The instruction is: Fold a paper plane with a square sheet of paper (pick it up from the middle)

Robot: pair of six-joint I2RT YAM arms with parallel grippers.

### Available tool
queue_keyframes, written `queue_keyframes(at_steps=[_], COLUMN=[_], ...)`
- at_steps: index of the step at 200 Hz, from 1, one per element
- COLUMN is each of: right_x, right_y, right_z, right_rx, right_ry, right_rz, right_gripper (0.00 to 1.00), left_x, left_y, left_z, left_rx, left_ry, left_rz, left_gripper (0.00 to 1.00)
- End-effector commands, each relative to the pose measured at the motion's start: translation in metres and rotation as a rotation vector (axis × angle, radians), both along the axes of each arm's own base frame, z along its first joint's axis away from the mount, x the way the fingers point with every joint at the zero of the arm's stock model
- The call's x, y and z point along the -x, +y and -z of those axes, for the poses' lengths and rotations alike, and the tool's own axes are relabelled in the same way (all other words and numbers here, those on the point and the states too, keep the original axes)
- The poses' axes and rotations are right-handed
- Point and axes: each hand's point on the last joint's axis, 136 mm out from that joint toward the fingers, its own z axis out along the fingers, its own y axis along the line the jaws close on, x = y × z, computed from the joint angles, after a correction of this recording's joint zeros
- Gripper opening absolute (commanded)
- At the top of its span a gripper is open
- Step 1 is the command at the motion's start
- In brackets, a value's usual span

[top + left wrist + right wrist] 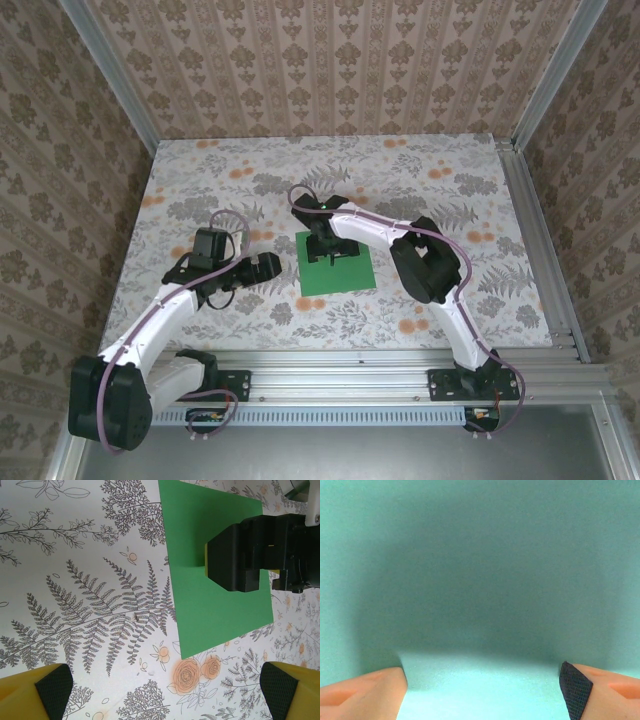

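Green square sheet of paper [346, 278] beneath open right claw [328, 250], open left claw [268, 267] beside

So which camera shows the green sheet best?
Left wrist: the square sheet of paper is large and sharp, lying flat. Top external shows it small; right wrist gives a blurred green close-up.

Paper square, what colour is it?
The paper is plain bright green; left wrist view shows it best.
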Motion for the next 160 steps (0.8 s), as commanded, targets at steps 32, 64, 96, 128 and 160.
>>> queue_keyframes(at_steps=[32,64,96,128,160], right_x=[0.027,0.038,0.039,0.028,0.017], right_y=[-0.006,-0.008,-0.010,-0.005,0.000], right_z=[0.052,0.067,0.069,0.050,0.026], right_rx=[0.030,0.013,0.017,0.015,-0.008], right_ry=[0.118,0.141,0.142,0.098,0.040], right_rz=[0.005,0.021,0.020,0.003,0.001], right_gripper=[0.80,0.76,0.72,0.70,0.61], left_x=[0.003,0.004,0.005,0.003,0.003], left_y=[0.000,0.000,0.000,-0.001,-0.002], left_z=[0.004,0.005,0.006,0.006,0.005], left_rx=[0.000,-0.006,-0.005,-0.005,-0.007], left_ry=[0.020,0.030,0.036,0.037,0.034], left_rz=[0.010,0.015,0.016,0.015,0.015], left_gripper=[1.00,1.00,1.00,1.00,1.00])
